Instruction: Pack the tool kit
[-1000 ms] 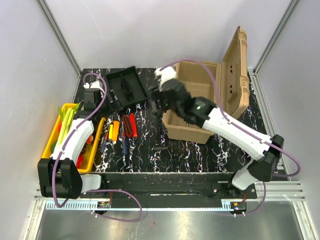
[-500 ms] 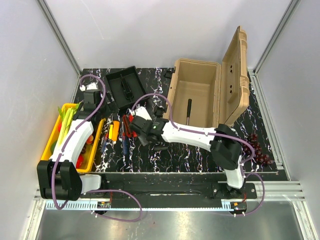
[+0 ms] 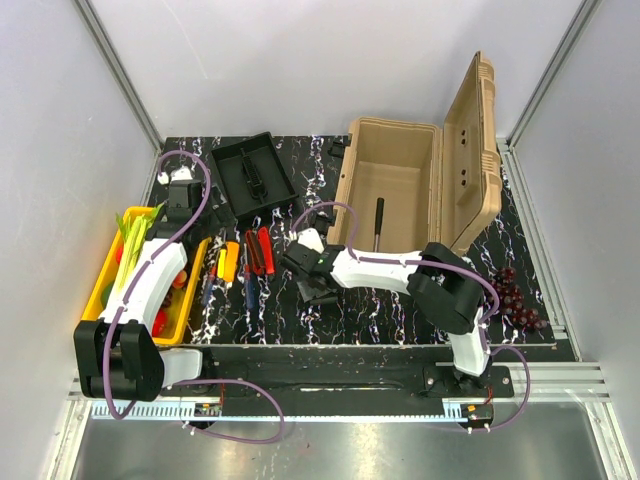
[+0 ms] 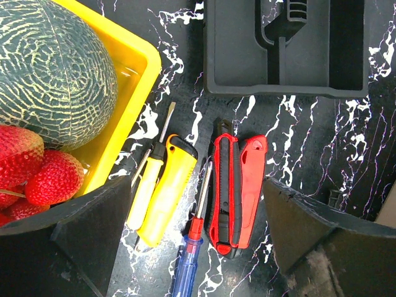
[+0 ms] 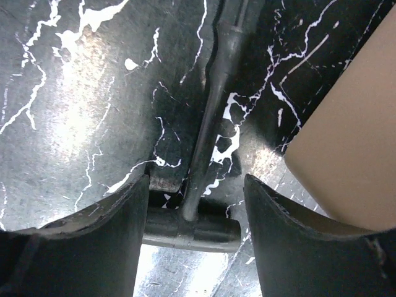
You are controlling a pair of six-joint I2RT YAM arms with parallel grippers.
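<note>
my right hand (image 5: pixel 194 189) sat low on the counter (image 5: pixel 74 111), its fingers parted on either side of the head of a small dark t-shaped tool (image 5: pixel 193 230), just beside the tan toolbox (image 3: pixel 385 185), whose lid stood open. my left hand (image 4: pixel 195 189) hung wide apart over the red-handled tool (image 4: pixel 235 185), yellow-handled tool (image 4: pixel 166 189) and blue screwdriver (image 4: pixel 185 272), near the black tray (image 4: pixel 284 49).

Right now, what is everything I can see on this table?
toolbox: one, tan, open, back right
inner tray: one, black, back left
yellow tray: one, left edge
hand tools: about six, yellow/blue/red, beside yellow tray
black tool: one, inside toolbox
hammer-like tool: one, dark grey, beside toolbox
melon: one, green, in tray
strawberries: several, red, in tray
grapes: one bunch, dark red, right edge
left gripper: open, above hand tools
right gripper: open, straddling hammer-like tool
</note>
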